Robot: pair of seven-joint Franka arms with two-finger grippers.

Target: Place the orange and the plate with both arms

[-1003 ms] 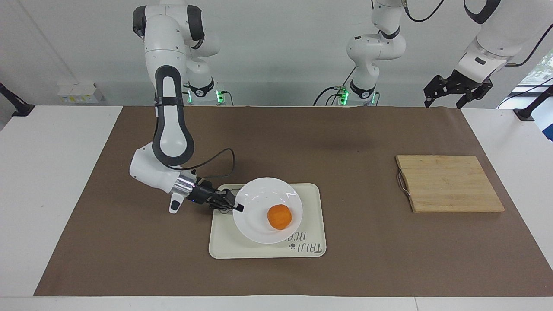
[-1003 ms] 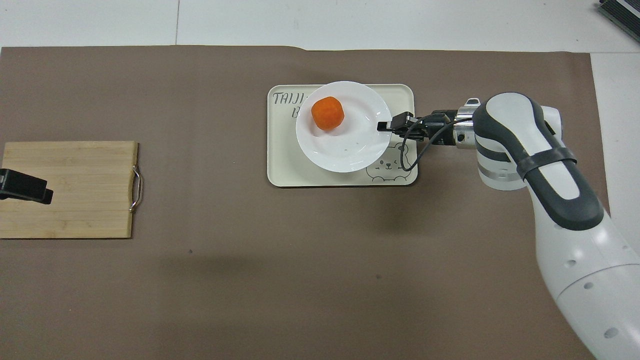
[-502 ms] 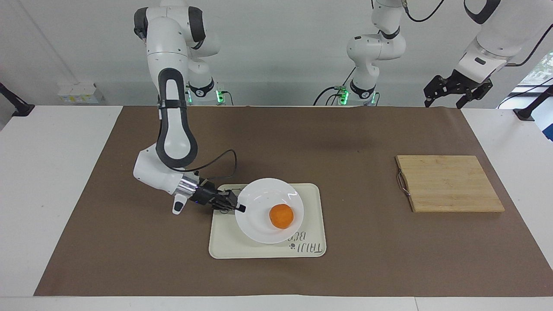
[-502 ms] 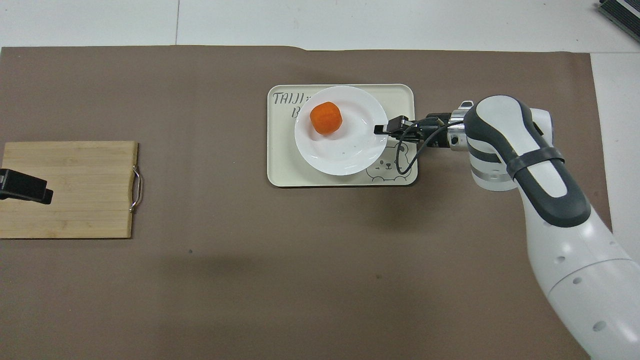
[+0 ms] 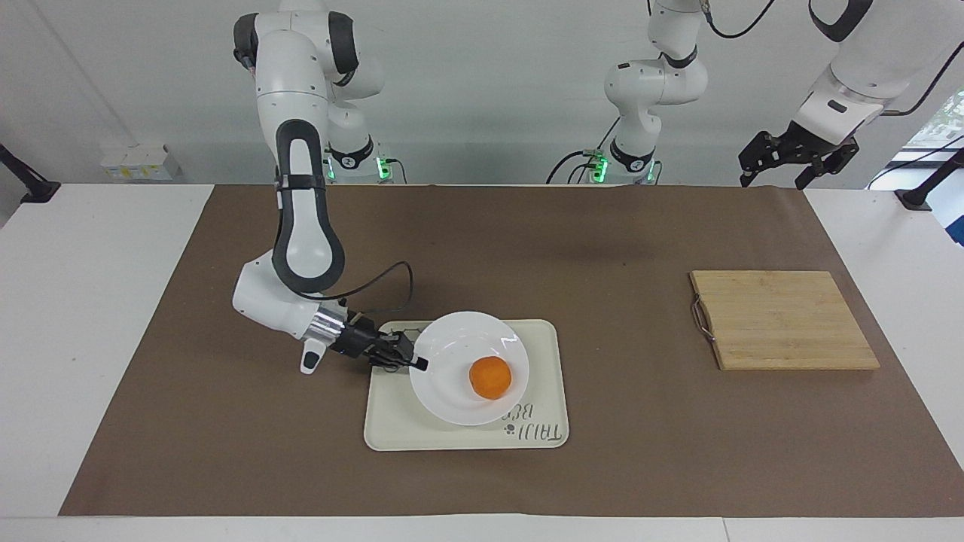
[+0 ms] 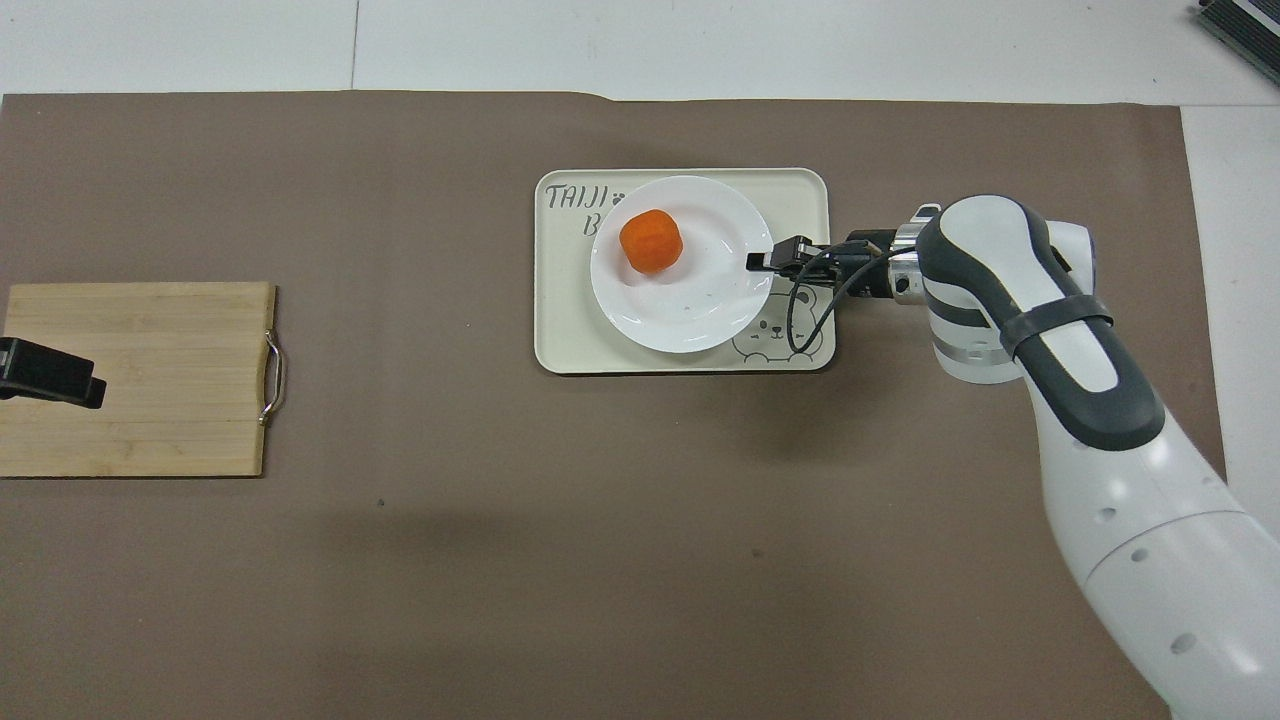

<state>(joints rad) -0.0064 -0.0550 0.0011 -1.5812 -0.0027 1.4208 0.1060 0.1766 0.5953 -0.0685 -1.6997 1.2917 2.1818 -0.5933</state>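
Note:
The white plate rests on the cream tray, and the orange sits in the plate's well. My right gripper is low over the tray and shut on the plate's rim at the side toward the right arm's end. My left gripper hangs open and high in the air at the left arm's end of the table, holding nothing; the overhead view shows only its tip over the board.
A bamboo cutting board with a metal handle lies at the left arm's end of the table. A brown mat covers the table's middle. The tray carries a bear drawing and lettering.
The right gripper has lowered the plate with the orange onto the tray. The left arm has stayed still.

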